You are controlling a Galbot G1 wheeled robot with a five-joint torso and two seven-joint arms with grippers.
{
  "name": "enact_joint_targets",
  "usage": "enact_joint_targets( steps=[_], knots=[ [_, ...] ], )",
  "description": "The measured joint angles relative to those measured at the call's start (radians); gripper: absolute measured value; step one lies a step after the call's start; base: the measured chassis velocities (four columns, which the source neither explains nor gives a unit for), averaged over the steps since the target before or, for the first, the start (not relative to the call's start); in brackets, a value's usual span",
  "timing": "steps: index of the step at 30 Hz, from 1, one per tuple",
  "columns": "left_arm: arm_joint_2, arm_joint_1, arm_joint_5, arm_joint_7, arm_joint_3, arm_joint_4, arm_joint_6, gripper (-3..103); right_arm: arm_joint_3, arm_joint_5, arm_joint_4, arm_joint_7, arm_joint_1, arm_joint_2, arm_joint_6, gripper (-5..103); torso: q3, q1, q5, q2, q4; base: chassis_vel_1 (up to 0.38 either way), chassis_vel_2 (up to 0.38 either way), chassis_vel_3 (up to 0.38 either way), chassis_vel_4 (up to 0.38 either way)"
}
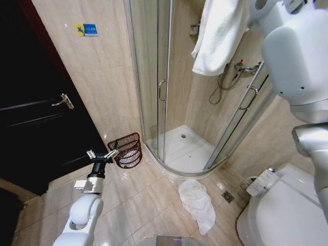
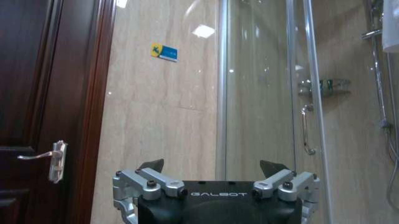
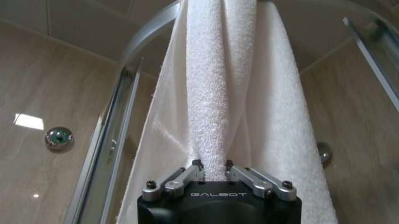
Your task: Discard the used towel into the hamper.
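Beige tiled walls and a curved glass shower stall (image 1: 169, 92) fill my view, with a second white towel (image 1: 197, 204) crumpled on the floor. My right gripper (image 3: 212, 164) pinches a fold of the hanging towel (image 3: 231, 93) up high. My left gripper (image 1: 102, 154), fingers spread wide, hovers just beside the hamper (image 1: 127, 149) at the stall's foot.

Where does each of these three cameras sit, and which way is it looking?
Head view: on the head, looking down at the bathroom floor, hamper, shower, both arms.
Left wrist view: on the left arm, facing the wall and door; the open left gripper shows below.
Right wrist view: on the raised right arm, looking up the hanging towel pinched by the right gripper.
Shared: head and right wrist views both show that towel.
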Motion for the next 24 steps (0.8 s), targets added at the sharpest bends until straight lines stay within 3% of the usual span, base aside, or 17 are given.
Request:
enact_joint_targets(
  steps=[24],
  knots=[
    [0.003,0.009,-0.020,0.007,-0.015,0.022,-0.022,100,0.033,0.097,0.212,0.058,-0.237,-0.143,-0.006,10,0.000,0.000,0.0001,0.000,0.0002,0.000,0.000,0.000,0.000]
  ],
)
